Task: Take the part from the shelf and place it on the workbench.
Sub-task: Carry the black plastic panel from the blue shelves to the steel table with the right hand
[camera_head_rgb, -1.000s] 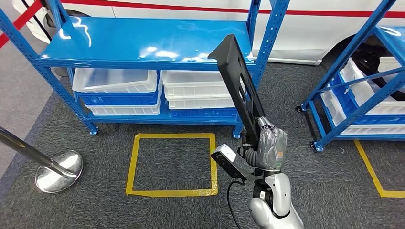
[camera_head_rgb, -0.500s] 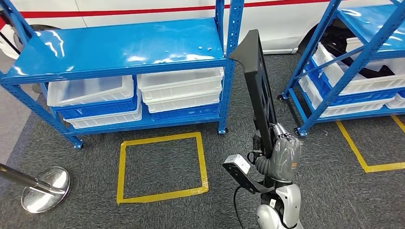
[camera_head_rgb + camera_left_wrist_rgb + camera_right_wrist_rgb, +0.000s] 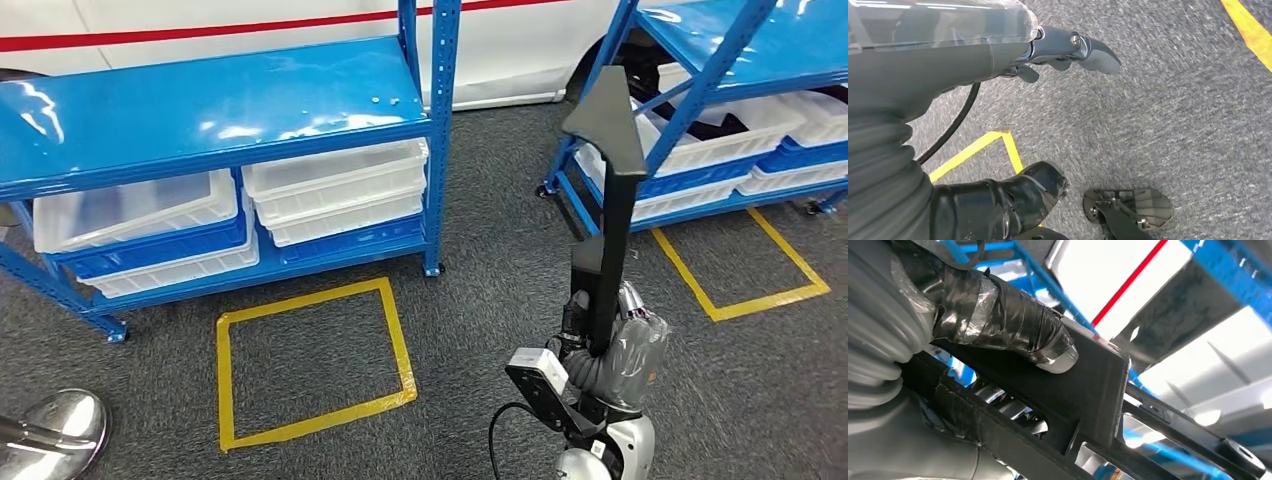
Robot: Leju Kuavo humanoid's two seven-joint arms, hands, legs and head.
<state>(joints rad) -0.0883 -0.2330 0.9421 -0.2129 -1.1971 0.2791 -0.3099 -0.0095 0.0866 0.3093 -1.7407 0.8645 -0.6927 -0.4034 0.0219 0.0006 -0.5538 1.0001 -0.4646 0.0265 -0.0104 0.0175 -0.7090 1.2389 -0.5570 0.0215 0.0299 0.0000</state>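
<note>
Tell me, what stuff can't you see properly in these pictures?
- Black part: in the head view its bottom end is hidden behind the right hand; in the right wrist view the picture edges cut it off.
- White bins: their insides are hidden under the blue shelf.
- Silver stand base: cut off by the head view's edge.
- Left hand: some fingers are hidden behind its cover.

Long flat black part (image 3: 610,200), matte, with cut-out slots, standing nearly upright, broad angled end uppermost in front of the right-hand blue shelf (image 3: 700,90), lower end gripped in the right hand (image 3: 625,345), well clear of the shelf's white bins
</note>
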